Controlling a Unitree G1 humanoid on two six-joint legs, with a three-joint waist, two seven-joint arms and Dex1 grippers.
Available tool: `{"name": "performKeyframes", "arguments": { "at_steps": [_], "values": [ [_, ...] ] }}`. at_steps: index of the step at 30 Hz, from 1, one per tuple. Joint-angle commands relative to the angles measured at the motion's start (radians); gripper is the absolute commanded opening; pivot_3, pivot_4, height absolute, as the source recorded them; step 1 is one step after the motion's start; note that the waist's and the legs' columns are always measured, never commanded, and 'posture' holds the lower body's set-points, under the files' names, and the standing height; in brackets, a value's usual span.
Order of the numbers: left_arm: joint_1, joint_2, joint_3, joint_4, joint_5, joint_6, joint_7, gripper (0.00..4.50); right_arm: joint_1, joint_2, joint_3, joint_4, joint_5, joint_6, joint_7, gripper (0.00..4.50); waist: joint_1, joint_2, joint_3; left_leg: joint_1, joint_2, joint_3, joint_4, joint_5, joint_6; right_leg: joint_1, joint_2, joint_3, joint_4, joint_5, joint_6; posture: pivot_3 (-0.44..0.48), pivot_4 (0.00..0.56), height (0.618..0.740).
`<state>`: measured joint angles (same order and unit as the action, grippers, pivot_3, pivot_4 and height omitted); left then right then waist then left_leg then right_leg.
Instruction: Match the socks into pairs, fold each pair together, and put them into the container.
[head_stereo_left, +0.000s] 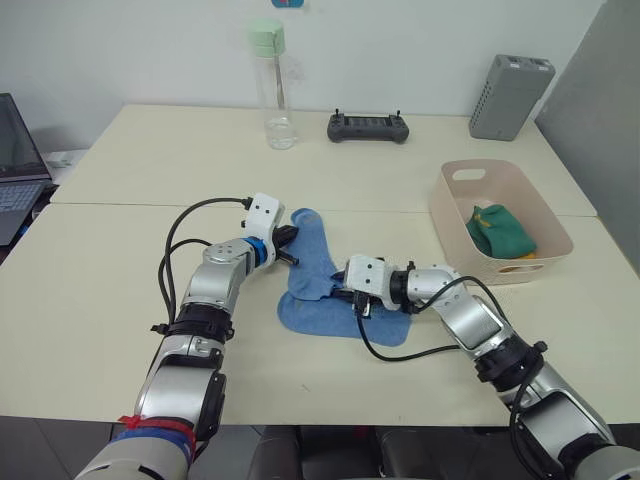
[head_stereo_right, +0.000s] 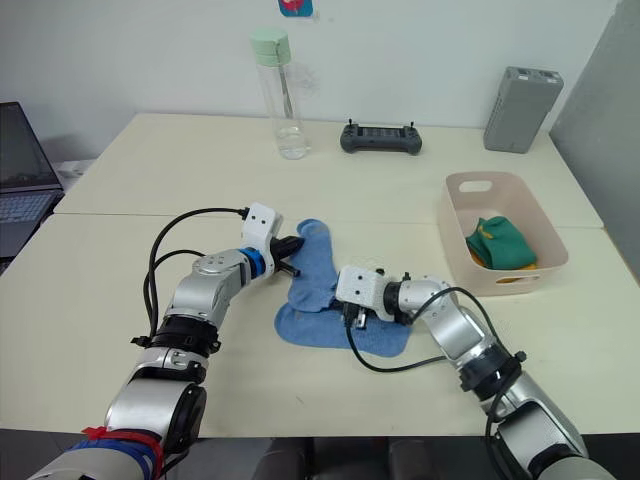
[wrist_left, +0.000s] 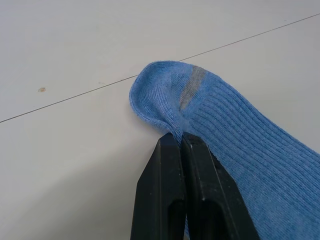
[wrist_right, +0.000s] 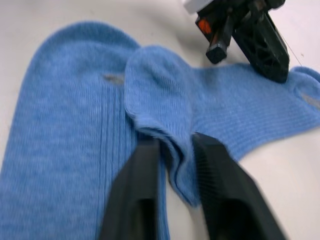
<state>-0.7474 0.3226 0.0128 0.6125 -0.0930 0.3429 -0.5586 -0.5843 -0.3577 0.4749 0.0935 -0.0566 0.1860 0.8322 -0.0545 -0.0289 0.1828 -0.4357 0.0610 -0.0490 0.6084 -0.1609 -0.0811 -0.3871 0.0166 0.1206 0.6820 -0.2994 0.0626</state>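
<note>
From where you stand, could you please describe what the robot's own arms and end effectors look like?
Both arms are silver-grey metal segments with black joints and loose black cables looping alongside. The left end effector has a white housing, a blue ring behind it and two black fingers. The right end effector has the same white housing and black fingers. Red and blue tape bands the left upper arm.

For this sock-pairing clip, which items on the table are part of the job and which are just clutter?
Job:
- light blue socks, gripped by left gripper, right gripper closing on them
- green pair in the pink container, something yellow under it

Lying about:
- water bottle
- black controller
- grey box
- laptop
</note>
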Motion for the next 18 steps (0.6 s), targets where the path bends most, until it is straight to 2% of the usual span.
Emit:
{"name": "performKeyframes", "arguments": {
  "at_steps": [1,5,8,12,15,18],
  "values": [
    [-0.020,0.004,0.003,-0.026,-0.003,-0.005,-0.001,0.00,-0.012,0.000,-0.058,-0.028,0.027,0.002,0.005,0.03,0.001,0.000,0.000,0.000,0.000,0.000,0.000,0.000,0.000,0.000,0.000,0.000,0.000,0.000,0.000,0.000,0.150,0.740],
    [-0.013,0.008,0.011,-0.039,-0.009,-0.001,0.004,0.00,0.000,-0.001,-0.099,-0.032,0.039,0.010,0.002,0.03,0.001,0.000,0.000,0.000,0.000,0.000,0.000,0.000,0.000,0.000,0.000,0.000,0.000,0.000,0.000,0.000,0.150,0.740],
    [0.004,0.004,0.039,-0.080,-0.023,0.016,0.042,0.00,0.019,-0.048,-0.139,-0.049,0.045,-0.006,0.012,0.03,0.002,0.000,0.000,0.000,0.000,0.000,0.000,0.000,0.000,0.000,0.000,0.000,0.000,0.000,0.000,0.000,0.150,0.740],
    [0.081,-0.017,0.081,-0.263,-0.059,0.111,0.115,0.00,0.028,-0.148,-0.192,-0.029,0.026,-0.069,0.013,0.03,0.003,0.000,0.000,0.000,0.000,0.000,0.000,0.000,0.000,0.000,-0.001,0.001,-0.001,0.000,0.000,0.000,0.150,0.740],
    [0.182,-0.081,0.093,-0.480,-0.104,0.234,0.185,0.00,0.009,-0.210,-0.187,0.063,-0.028,-0.173,0.012,0.03,0.003,0.000,0.000,0.000,0.000,0.000,0.000,0.000,0.000,0.001,0.000,0.000,0.000,0.000,0.000,0.000,0.150,0.740],
    [0.288,-0.157,0.101,-0.686,-0.118,0.352,0.296,0.00,0.000,-0.207,-0.205,0.110,-0.003,-0.200,0.031,0.03,0.002,0.000,0.000,0.001,0.000,0.000,0.000,0.000,0.000,0.001,-0.001,0.001,-0.001,0.000,0.000,0.000,0.150,0.740]
  ]
}}
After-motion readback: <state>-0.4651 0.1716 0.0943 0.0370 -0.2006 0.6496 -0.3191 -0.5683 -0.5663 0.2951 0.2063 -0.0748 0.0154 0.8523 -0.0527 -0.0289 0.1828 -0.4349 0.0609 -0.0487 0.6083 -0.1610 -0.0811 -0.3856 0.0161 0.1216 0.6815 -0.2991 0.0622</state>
